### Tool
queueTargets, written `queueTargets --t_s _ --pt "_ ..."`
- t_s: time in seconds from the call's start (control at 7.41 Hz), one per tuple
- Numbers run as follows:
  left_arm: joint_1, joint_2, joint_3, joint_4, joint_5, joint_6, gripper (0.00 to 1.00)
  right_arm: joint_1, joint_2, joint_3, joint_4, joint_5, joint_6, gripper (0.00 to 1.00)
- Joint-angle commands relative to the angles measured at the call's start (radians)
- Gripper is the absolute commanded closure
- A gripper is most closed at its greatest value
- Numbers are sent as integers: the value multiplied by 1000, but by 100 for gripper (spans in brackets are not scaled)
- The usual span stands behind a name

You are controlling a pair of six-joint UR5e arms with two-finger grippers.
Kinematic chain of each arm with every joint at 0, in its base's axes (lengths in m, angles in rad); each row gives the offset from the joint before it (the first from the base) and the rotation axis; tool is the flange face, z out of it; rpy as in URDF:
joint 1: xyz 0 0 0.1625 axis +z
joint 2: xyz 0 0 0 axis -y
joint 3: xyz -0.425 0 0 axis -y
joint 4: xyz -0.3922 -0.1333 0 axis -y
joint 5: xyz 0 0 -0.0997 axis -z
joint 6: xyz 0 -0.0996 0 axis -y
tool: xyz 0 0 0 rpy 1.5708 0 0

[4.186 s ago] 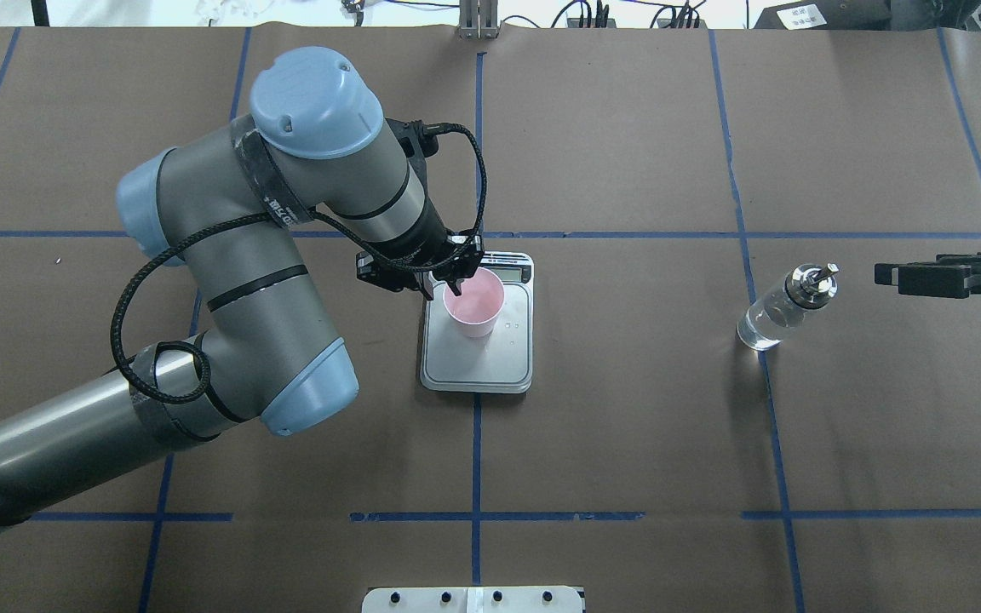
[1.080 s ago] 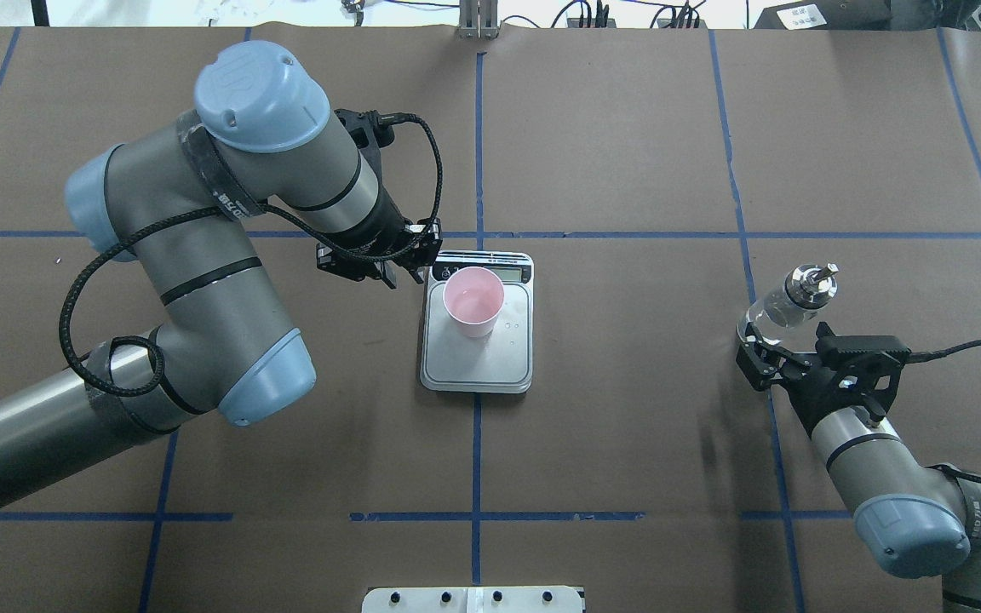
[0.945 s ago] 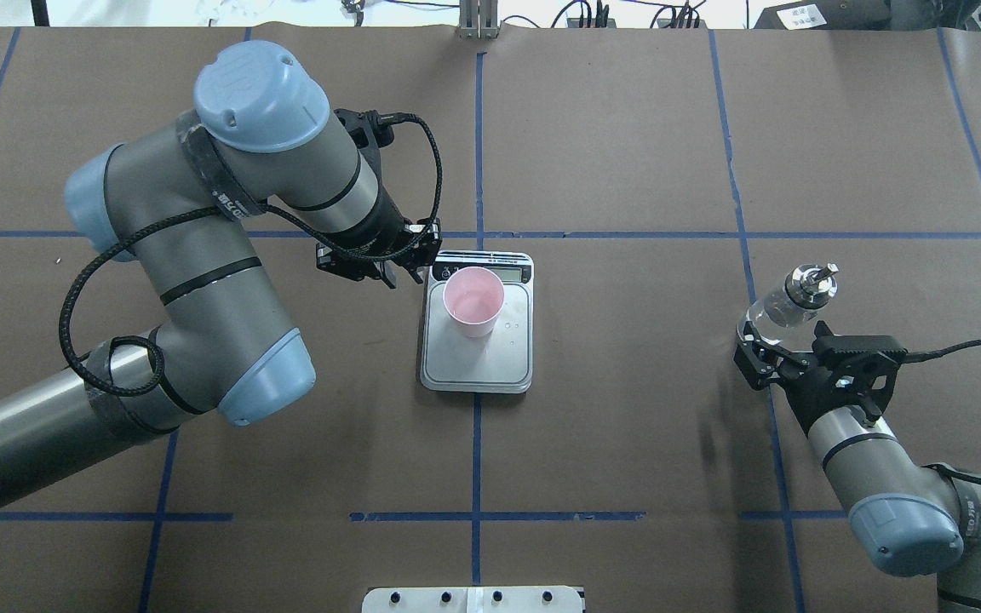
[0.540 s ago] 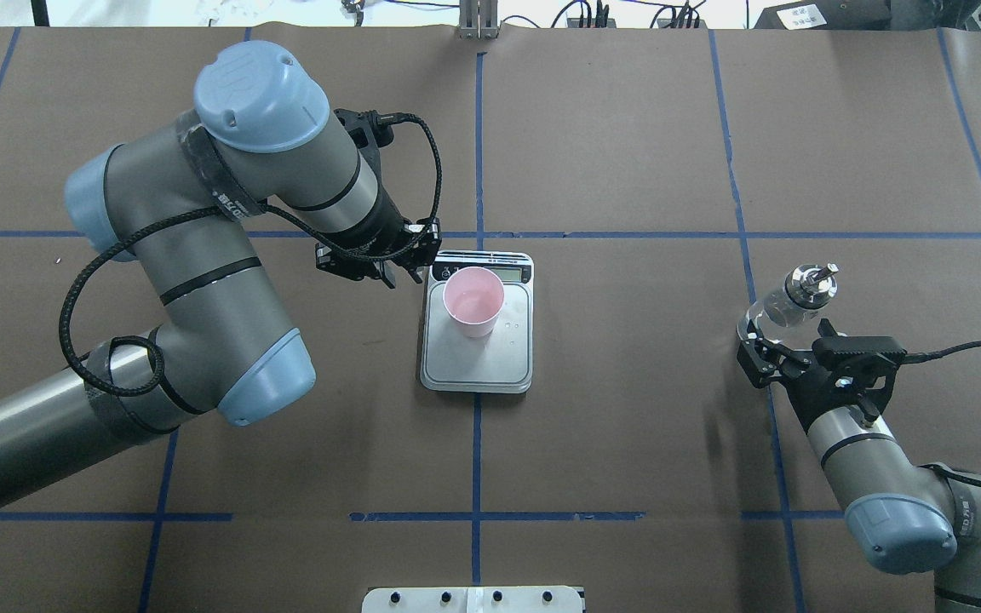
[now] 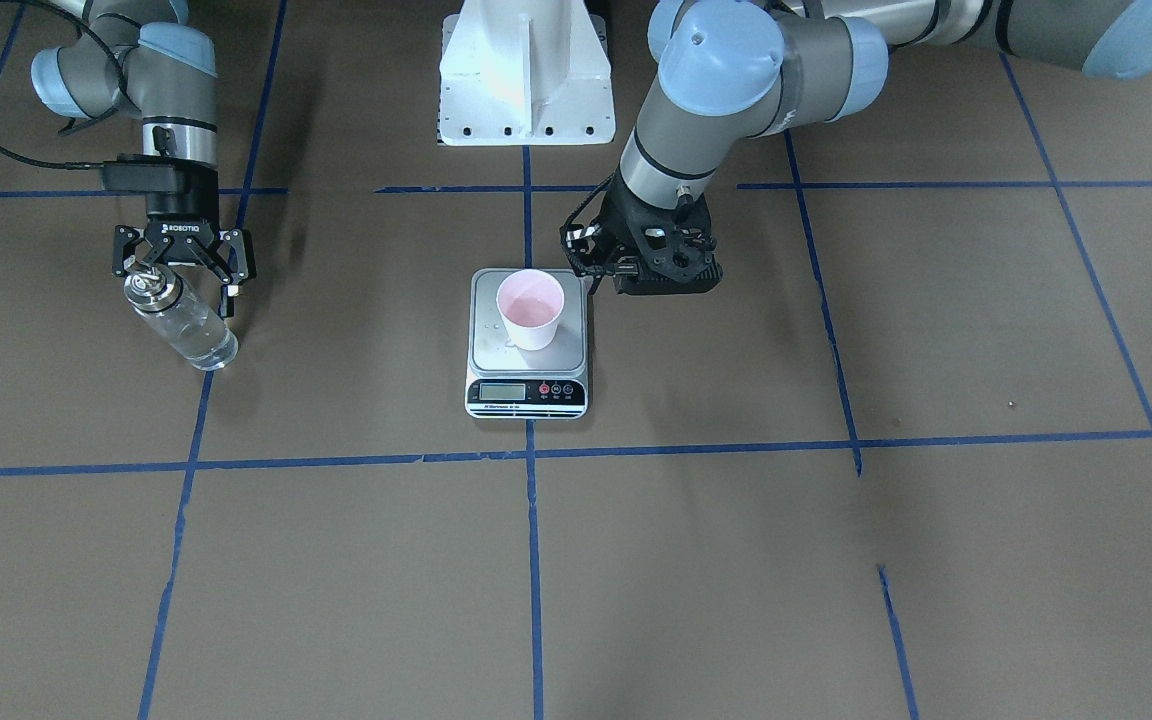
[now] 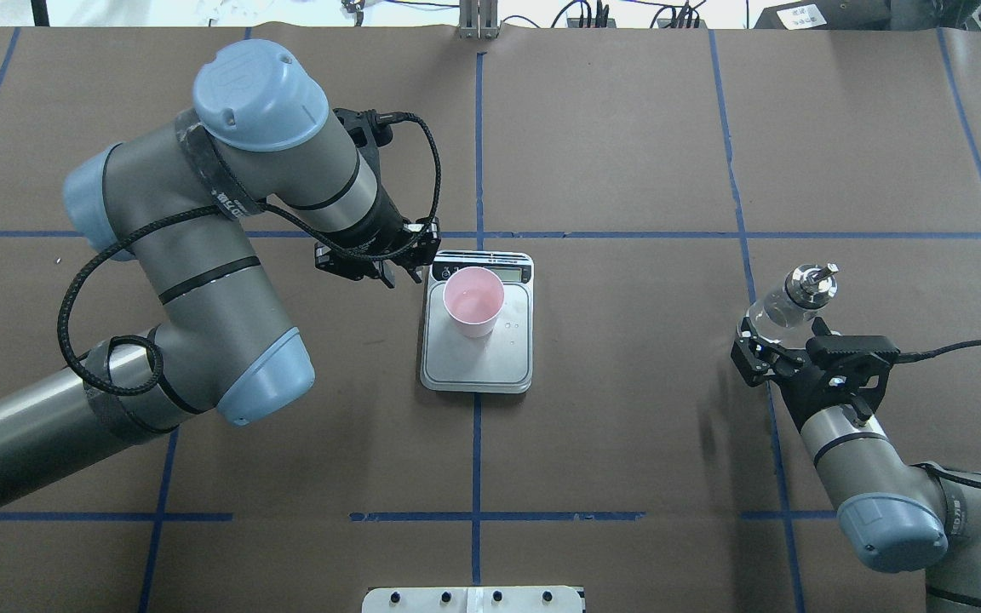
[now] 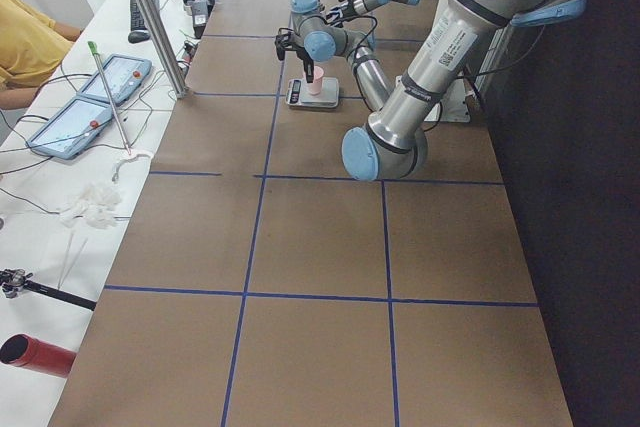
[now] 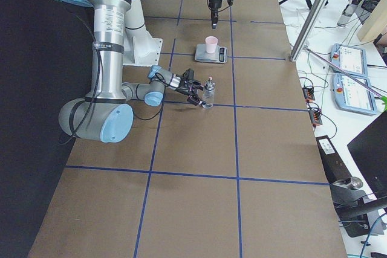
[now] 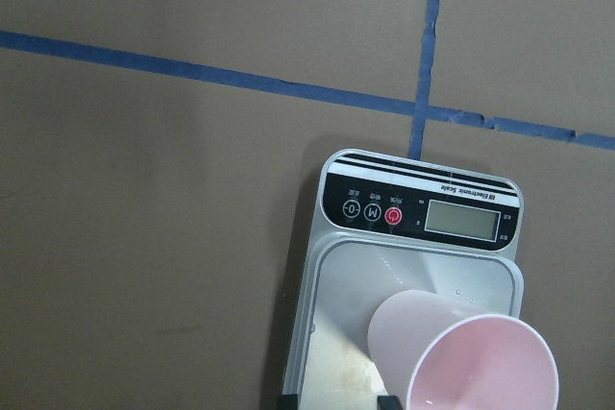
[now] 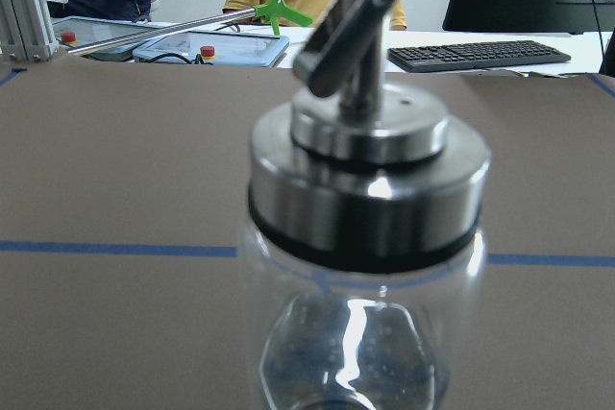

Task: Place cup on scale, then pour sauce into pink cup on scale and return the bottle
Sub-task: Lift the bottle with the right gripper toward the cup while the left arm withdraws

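- We see the small pale pink tapered cup (image 6: 473, 300) standing on the flat silver-grey digital scale (image 6: 478, 370).
- Our left gripper (image 6: 405, 274) hangs spread, just beside the scale.
- Our right gripper (image 6: 760, 347) is spread either side of the upright clear glass bottle (image 6: 776, 308).

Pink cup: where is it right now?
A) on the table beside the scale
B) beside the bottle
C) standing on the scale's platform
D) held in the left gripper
C: the cup stands upright on the scale, and the left gripper is off to one side, clear of it.
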Motion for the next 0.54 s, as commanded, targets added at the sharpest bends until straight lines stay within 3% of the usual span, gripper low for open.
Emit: queueTargets --t_s 0.0,0.41 --pt "0 11 -1 -3 0 0 61 2 14 -29 4 -3 -2 1" --pt "0 11 -1 -3 0 0 61 23 23 -32 4 -3 -8 1"
